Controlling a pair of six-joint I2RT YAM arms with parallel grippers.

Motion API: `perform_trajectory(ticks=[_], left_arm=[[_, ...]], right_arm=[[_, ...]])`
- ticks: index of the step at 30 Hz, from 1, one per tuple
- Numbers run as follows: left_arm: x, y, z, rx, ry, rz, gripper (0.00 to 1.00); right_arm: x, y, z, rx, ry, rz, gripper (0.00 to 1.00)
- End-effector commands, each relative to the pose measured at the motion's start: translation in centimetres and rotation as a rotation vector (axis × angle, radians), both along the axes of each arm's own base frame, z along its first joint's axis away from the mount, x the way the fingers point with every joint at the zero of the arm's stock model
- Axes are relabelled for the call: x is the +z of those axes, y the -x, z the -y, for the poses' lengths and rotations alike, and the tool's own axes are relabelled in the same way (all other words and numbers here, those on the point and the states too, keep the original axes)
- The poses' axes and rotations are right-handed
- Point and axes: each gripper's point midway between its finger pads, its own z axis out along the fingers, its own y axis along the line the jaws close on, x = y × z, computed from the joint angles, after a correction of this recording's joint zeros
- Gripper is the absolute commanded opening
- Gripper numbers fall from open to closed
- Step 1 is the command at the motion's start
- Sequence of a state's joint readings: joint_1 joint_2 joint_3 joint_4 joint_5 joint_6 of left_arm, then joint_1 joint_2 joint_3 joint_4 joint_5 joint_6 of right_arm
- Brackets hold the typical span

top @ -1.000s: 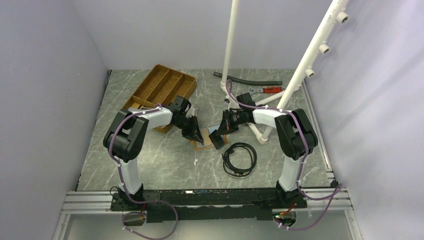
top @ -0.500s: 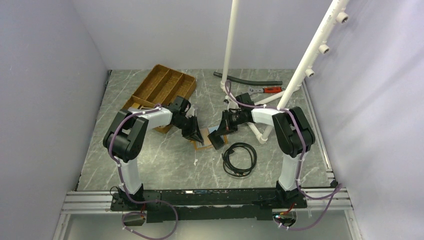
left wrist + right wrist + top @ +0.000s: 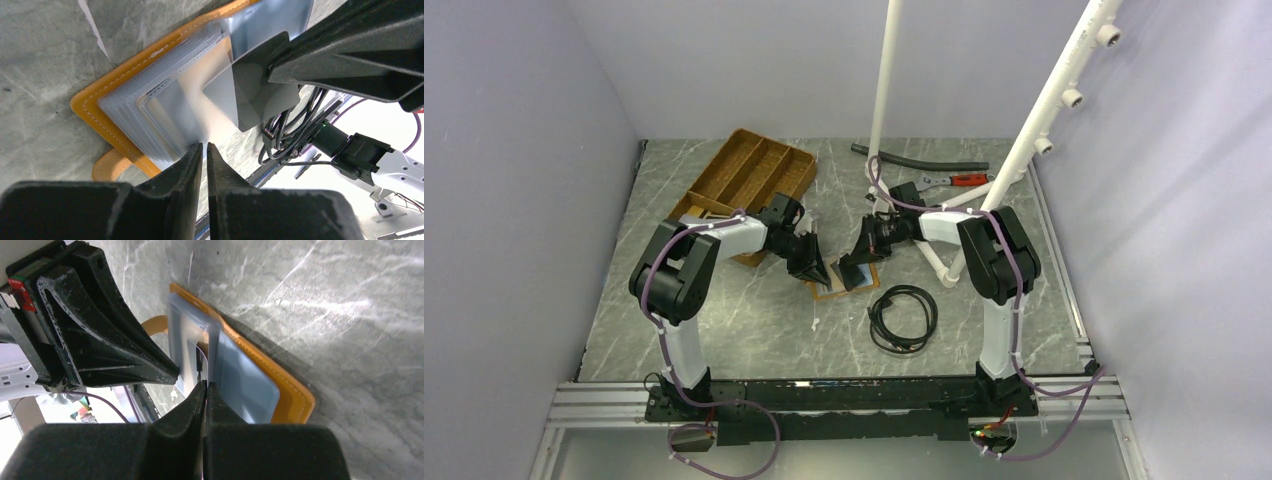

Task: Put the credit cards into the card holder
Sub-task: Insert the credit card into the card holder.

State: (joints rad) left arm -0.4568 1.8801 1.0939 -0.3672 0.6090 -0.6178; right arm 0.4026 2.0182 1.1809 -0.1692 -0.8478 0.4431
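The card holder [image 3: 832, 288] is an orange wallet lying open on the table, pale blue-grey pockets up; it shows in the left wrist view [image 3: 95, 102] and the right wrist view [image 3: 292, 395]. My right gripper [image 3: 854, 268] is shut on a grey credit card [image 3: 250, 95], whose corner lies in among the pockets. In the right wrist view the card runs edge-on from my right gripper [image 3: 205, 384]. My left gripper [image 3: 816, 270] is shut, its tips [image 3: 204, 146] on the wallet's pocket edge, opposite the right gripper. No other cards are visible.
A brown wooden compartment tray [image 3: 754, 175] stands at the back left. A coil of black cable [image 3: 904, 318] lies just right of the wallet. White pipes [image 3: 1044, 120], a black hose [image 3: 919, 160] and a red-handled wrench [image 3: 959, 180] are at the back right.
My right gripper has moved left toward the left gripper, bringing the card over the wallet's pockets. The left gripper has stayed in place.
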Motion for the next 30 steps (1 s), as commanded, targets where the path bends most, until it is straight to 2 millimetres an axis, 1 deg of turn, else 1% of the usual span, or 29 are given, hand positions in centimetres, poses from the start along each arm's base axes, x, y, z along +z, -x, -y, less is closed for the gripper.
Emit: perform_trajectory(ticks=[1, 5, 12, 21, 26, 30], left_arm=[[-3.1, 1.4, -2.6, 0.011, -0.144, -0.035, 0.17], [-3.1, 1.5, -2.7, 0.012, -0.145, -0.034, 0.17], [-3.1, 1.5, -2.7, 0.017, -0.137, -0.036, 0.16], [-3.0, 1.4, -2.4, 0.025, -0.122, -0.035, 0.16], [-3.0, 1.4, -2.2, 0.032, -0.106, -0.037, 0.16], [-3.2, 1.7, -2.3, 0.031, -0.107, -0.046, 0.16]], right_arm=[[-0.4, -2.4, -0.9, -0.029, -0.012, 0.073, 0.0], [-0.9, -2.6, -1.0, -0.054, -0.021, 0.068, 0.0], [-1.1, -3.4, -0.7, -0.125, -0.049, 0.091, 0.0], [-1.2, -3.4, -0.2, -0.172, -0.047, 0.113, 0.0], [-1.6, -3.0, 0.1, -0.216, -0.049, 0.116, 0.0], [-1.8, -3.1, 0.4, -0.211, -0.034, 0.145, 0.0]])
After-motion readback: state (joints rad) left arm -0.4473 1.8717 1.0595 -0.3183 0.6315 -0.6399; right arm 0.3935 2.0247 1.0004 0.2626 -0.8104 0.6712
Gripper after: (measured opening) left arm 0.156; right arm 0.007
